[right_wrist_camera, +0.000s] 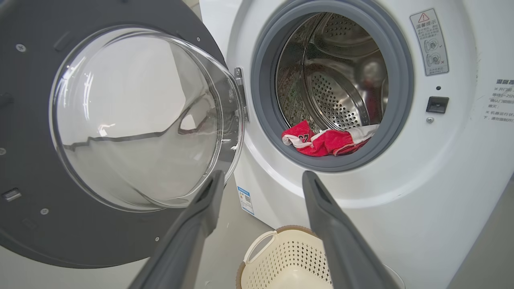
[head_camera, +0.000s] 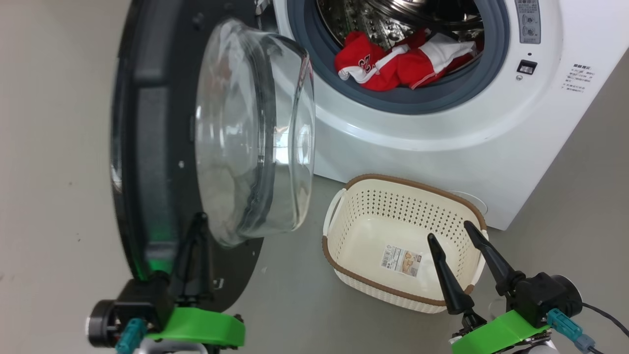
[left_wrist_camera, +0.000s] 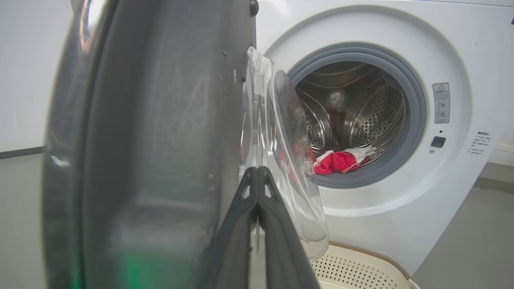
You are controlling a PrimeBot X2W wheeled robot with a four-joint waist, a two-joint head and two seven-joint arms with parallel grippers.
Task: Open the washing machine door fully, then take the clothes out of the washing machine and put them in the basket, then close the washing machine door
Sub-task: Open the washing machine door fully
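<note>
In the head view, the upper edge cuts off the top of the washing machine door (head_camera: 157,147), and the right edge clips the washing machine (head_camera: 442,137). You see only part of the clothes (head_camera: 393,69): the lip of the grey seal (head_camera: 408,96) hides their lower folds, and the dark lettering is too small to read. So are the paper label (head_camera: 402,260) in the basket (head_camera: 408,184) and the printed text (head_camera: 580,78) at upper right. The left gripper (head_camera: 198,219) merges with the door's black rim, so you cannot tell whether it touches. In the left wrist view that rim blurs, and the bottom edge crops the basket.
</note>
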